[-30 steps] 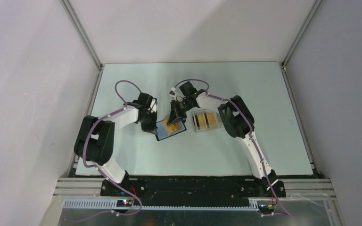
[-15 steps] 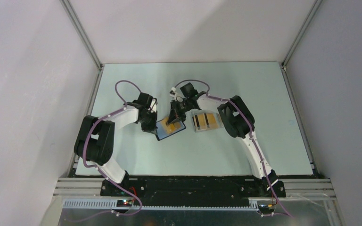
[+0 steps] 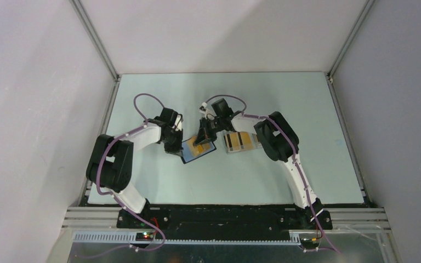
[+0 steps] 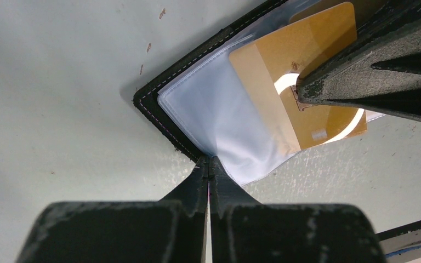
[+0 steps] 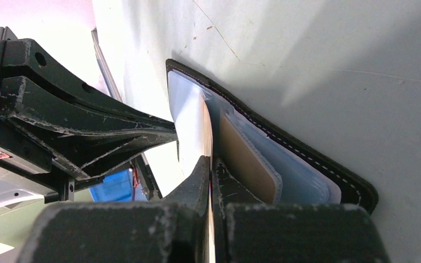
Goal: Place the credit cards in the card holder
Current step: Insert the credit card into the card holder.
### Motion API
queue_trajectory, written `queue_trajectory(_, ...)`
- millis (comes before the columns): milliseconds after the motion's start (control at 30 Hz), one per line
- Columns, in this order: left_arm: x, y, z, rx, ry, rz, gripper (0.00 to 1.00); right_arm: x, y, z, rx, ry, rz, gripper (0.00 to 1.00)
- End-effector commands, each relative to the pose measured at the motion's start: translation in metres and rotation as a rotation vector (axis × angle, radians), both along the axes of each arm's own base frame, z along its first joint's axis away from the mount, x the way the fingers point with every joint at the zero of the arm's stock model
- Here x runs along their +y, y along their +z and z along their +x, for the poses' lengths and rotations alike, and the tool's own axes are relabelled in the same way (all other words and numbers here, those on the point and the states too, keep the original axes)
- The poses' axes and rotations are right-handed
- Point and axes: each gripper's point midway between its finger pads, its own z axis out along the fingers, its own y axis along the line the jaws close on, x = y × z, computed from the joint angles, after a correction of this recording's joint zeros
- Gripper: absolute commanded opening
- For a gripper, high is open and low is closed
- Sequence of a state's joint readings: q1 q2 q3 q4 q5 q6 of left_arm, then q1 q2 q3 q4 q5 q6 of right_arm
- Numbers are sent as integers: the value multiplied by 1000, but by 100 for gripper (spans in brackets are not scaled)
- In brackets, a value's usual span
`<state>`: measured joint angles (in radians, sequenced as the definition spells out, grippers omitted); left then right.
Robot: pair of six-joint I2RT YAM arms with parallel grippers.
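**While Both Claws Pinch, a Card Meets the Holder**

Where the two arms meet near the middle of the worktop (image 3: 225, 181), the card holder (image 4: 154, 94) lies open with its clear pockets facing up. The left claw (image 4: 208, 167) is pressed together on one corner of the holder, right at its black stitched edge. The right claw (image 5: 211, 164) is pressed together too, and it pinches an orange credit card (image 4: 285, 71) by one end. That card rests on the holder's clear pocket. I cannot tell how far in it is. A second card (image 5: 249, 164) sits in a pocket just beside the right claw's fingers. More credit cards (image 3: 238, 141), orange with black stripes, lie side by side on a pale tray (image 3: 238, 152). The tray is just to the right of the holder, partly under the right arm.
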<state>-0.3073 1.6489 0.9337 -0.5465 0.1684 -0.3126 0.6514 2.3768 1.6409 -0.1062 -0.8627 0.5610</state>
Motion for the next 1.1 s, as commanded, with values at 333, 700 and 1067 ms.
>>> queue_trajectory(333, -6, 3, 6, -14, -30, -7, 0, -12, -12, -1, -89, -62, -209, 46)
queue_trajectory(700, -6, 5, 9, -24, -21, -4, 0, -29, -8, 5, -118, -86, -378, 76)
queue_trajectory(1067, -7, 13, 12, -47, -15, -10, 0, -45, -7, 7, -143, -106, -487, 86)
